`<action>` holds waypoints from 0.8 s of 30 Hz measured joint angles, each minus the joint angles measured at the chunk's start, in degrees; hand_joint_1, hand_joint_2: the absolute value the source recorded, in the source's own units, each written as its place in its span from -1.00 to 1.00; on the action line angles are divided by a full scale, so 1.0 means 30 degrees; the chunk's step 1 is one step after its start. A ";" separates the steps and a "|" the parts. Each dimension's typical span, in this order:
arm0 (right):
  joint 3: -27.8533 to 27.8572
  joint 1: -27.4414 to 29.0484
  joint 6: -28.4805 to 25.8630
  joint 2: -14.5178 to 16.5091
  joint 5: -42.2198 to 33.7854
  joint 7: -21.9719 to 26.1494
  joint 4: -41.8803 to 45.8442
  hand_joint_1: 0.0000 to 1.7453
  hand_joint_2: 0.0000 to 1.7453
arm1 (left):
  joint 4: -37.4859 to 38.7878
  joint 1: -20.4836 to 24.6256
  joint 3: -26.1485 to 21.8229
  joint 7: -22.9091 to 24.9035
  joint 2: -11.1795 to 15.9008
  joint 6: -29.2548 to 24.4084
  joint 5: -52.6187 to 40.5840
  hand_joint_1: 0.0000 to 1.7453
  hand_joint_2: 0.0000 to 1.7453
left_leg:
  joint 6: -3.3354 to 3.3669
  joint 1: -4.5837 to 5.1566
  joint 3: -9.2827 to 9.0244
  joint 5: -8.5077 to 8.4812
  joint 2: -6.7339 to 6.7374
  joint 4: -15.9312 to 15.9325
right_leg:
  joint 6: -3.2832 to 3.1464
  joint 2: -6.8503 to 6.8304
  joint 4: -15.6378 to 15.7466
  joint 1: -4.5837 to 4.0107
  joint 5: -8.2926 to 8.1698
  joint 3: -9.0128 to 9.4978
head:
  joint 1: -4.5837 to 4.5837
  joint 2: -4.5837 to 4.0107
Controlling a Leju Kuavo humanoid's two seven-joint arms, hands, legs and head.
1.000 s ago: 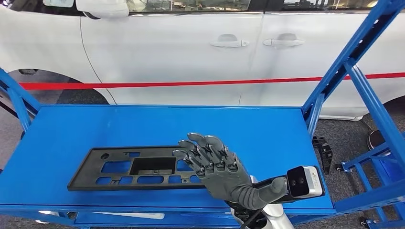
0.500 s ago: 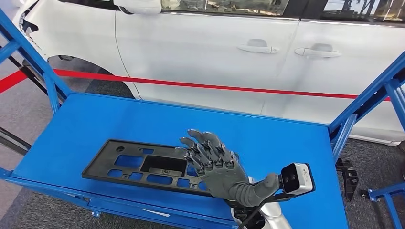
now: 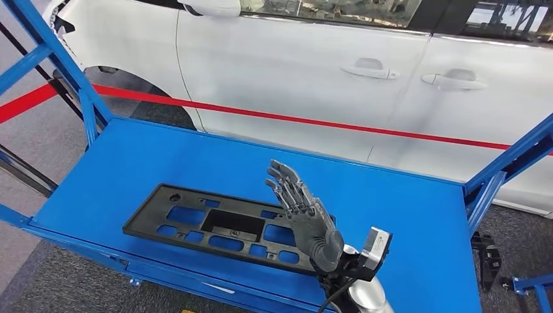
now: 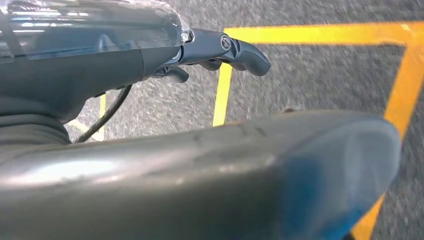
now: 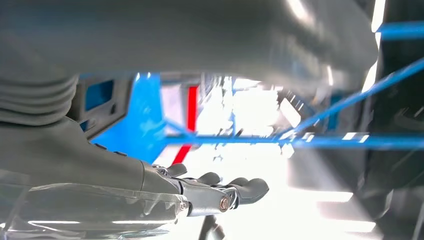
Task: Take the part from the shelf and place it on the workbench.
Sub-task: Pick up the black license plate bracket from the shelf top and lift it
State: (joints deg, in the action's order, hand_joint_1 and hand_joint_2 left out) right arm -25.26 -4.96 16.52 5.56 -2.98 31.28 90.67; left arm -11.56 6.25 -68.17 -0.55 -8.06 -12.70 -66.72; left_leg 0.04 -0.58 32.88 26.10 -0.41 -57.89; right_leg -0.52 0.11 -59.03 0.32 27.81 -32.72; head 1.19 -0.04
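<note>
The part point(image 3: 228, 225) is a long flat black plastic frame with several cut-outs, lying flat near the front edge of the blue shelf point(image 3: 163, 156). My right hand point(image 3: 303, 212) is raised over the part's right end, turned on edge, with its fingers straight, pointing away from me and holding nothing. I cannot tell whether it touches the part. In the right wrist view the right hand's fingers point(image 5: 225, 192) reach out straight with nothing between them. My left hand point(image 4: 220, 50) hangs over grey floor with yellow lines, fingers loosely extended and holding nothing.
Blue shelf uprights stand at the left point(image 3: 59, 65) and right point(image 3: 508, 163). A white car point(image 3: 326, 85) is parked close behind the shelf, with a red line point(image 3: 293, 120) strung across its side. A small black piece point(image 3: 489, 257) sits on the floor at the right.
The whole view has swung, so the shelf now lies slanted in the picture. My right hand has rolled from palm-up with spread fingers to edge-on over the part's right end.
</note>
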 joint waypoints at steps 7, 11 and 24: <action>0.0619 0.1018 -0.2174 -0.0146 0.0161 -0.0815 0.0332 -1.00 1.00 | 0.0005 -0.0015 0.0000 0.0690 -0.0024 0.0144 -0.0229 -1.00 -1.00 | 0.0340 -0.0132 -0.0204 -0.0126 0.0050 0.0312 | 0.0498 -0.0002 -0.4960 0.0176 0.2073 -0.2495 | -0.0047 -0.0002; 0.0665 0.1201 -0.2565 -0.0319 0.0337 -0.0813 0.0363 -1.00 1.00 | 0.0005 -0.0034 0.0000 0.0687 -0.0119 0.0244 -0.0290 -1.00 -1.00 | 0.0050 -0.0120 -0.0248 0.0055 0.0001 0.0119 | 0.0457 0.0006 -0.0922 0.0301 -0.0089 -0.0638 | -0.0047 0.0000; 0.0576 0.1552 -0.3533 -0.0512 0.0901 -0.1450 0.0700 -1.00 1.00 | 0.0000 -0.0072 0.0000 0.0494 -0.0113 0.0264 -0.0294 -1.00 -1.00 | -0.0488 -0.0159 0.1501 0.1570 0.0032 -0.3902 | -0.0527 -0.0020 0.0024 -0.0011 -0.0237 -0.0152 | 0.0004 0.0000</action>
State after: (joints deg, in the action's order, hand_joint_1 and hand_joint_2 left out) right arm -23.53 -0.30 5.92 4.03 -0.28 26.93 92.77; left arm -11.56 6.03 -68.17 0.93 -8.40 -11.91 -67.60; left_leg -1.43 -1.05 37.39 30.81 -0.32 -69.59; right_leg -2.10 0.05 -58.96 0.28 27.10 -33.17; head 1.20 -0.04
